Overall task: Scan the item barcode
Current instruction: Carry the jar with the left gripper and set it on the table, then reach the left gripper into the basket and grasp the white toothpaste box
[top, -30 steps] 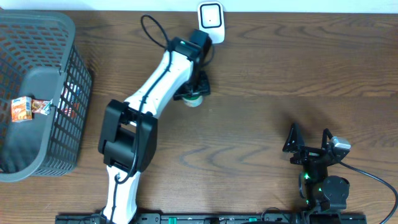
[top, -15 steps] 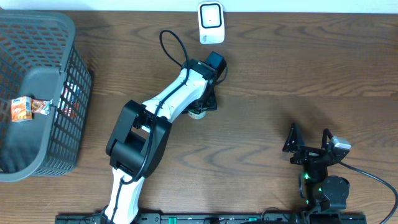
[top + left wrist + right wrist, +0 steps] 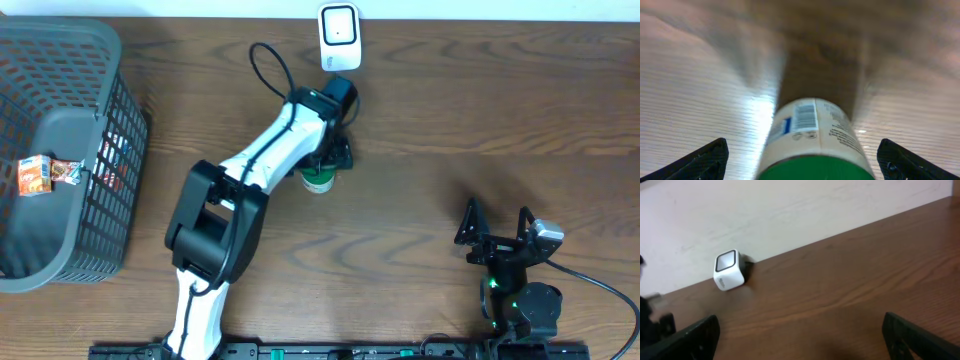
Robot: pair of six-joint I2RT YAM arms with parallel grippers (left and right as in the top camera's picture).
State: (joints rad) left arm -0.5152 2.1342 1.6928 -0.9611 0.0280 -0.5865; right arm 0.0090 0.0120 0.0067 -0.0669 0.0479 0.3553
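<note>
Just short of the scanner [image 3: 339, 37], at about six o'clock from it in the overhead view, the bottle [image 3: 318, 181] stands on the table [image 3: 450, 110] with its green cap up. The left gripper [image 3: 802, 150] hangs over it with the jaws spread wide. In the left wrist view each of the fingers [image 3: 705, 161] sits well clear of the bottle's sides, so nothing is pinched.

The barcode [image 3: 805, 116] shows on the pale label just under the cap, on the side the wrist camera sees (the view is blurred, so which way it faces relative to the scanner cannot be told). To scan well, the gripper would likely need to close on the body without a pad covering the code. It should then lift, turn the printed side squarely toward the scanner's window and hold steady. A smooth round bottle may twist in a light pinch.

The left arm reaches from six o'clock toward twelve, bent at the elbow, with its wrist pitched down over the cap. The right gripper [image 3: 496, 228] rests near five o'clock, jaws spread and holding nothing. A basket [image 3: 60, 40] sits at nine o'clock.
</note>
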